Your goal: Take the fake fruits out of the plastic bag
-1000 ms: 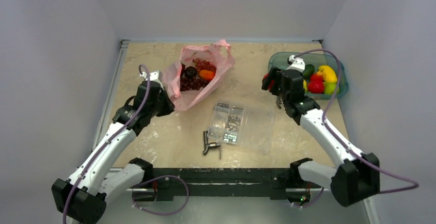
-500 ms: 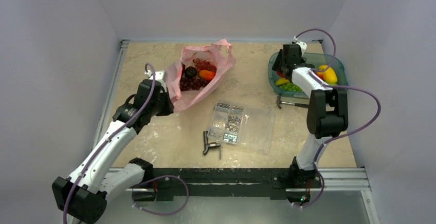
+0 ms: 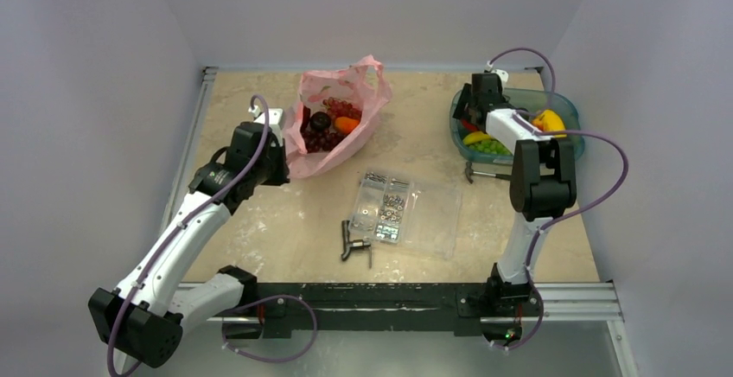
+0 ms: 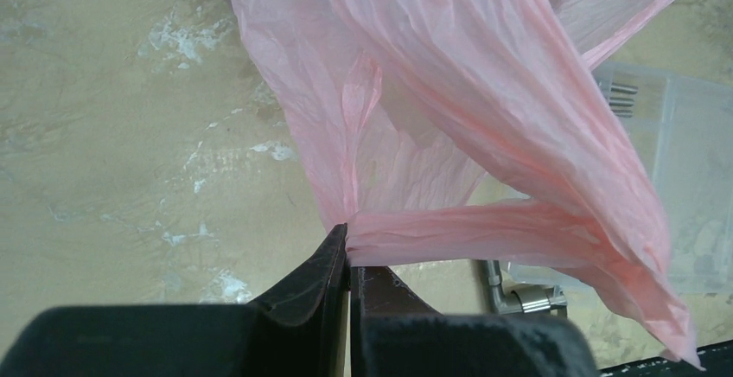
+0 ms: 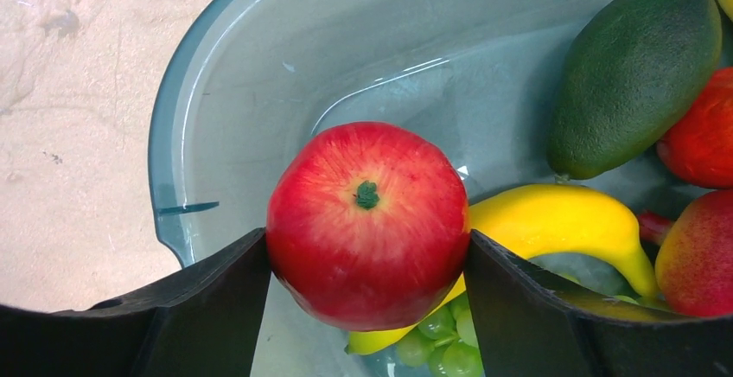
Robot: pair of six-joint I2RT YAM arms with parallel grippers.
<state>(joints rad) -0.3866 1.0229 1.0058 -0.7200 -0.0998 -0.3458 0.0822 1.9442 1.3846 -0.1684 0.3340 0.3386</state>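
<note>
apple (image 5: pixel 367 213), stem toward camera, in right end effector (image 5: pixel 367 256); left end effector (image 4: pixel 348 240) pinches bag (image 4: pixel 484 92).

The bag (image 3: pixel 372 92) crowds the table's (image 3: pixel 259 221) far edge left of middle, and the tub (image 5: pixel 259 57) fills its far right corner. A box (image 3: pixel 406 213) blocks the centre; the near left lies open.

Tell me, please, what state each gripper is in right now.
Left gripper: shut on a fold of the plastic bag.
Right gripper: closed on the red apple, above the teal tub.
</note>
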